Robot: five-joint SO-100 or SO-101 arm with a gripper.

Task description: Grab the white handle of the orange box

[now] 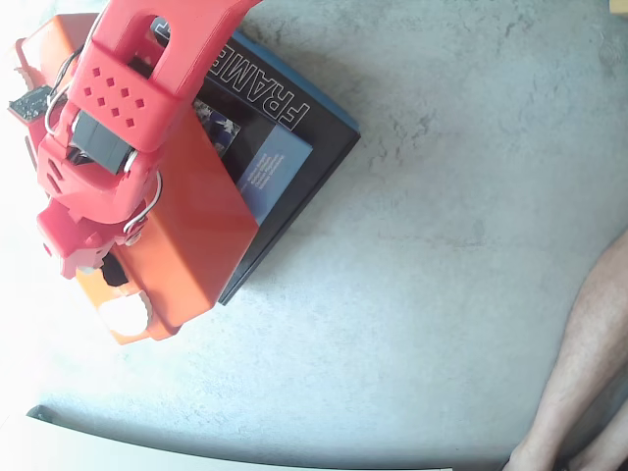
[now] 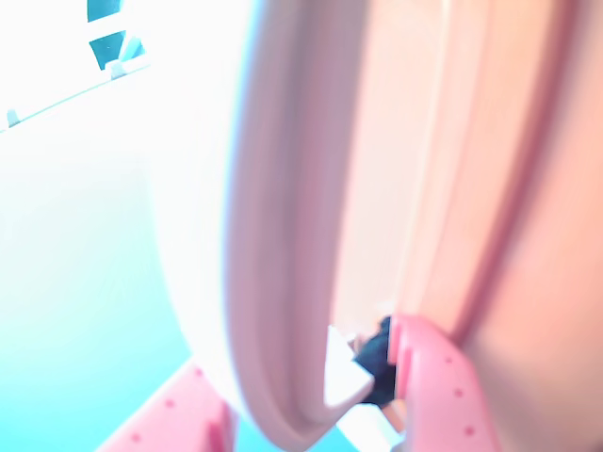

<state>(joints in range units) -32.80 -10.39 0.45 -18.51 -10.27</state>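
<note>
White handle (image 1: 122, 314) on the rigid orange box (image 1: 191, 231) looks a small, hard, slippery knob; gripper (image 1: 98, 280) hovers above it, jaw state unclear.

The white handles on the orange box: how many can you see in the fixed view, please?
1. The white handle sits at the orange box's lower-left end, just below the red end effector. The arm covers much of the box, so others may be hidden.

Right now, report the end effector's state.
End effector: low at the white handle end of the orange box; open or closed cannot be told. The wrist view is washed out, showing two finger tips and a large pale rim.
</note>
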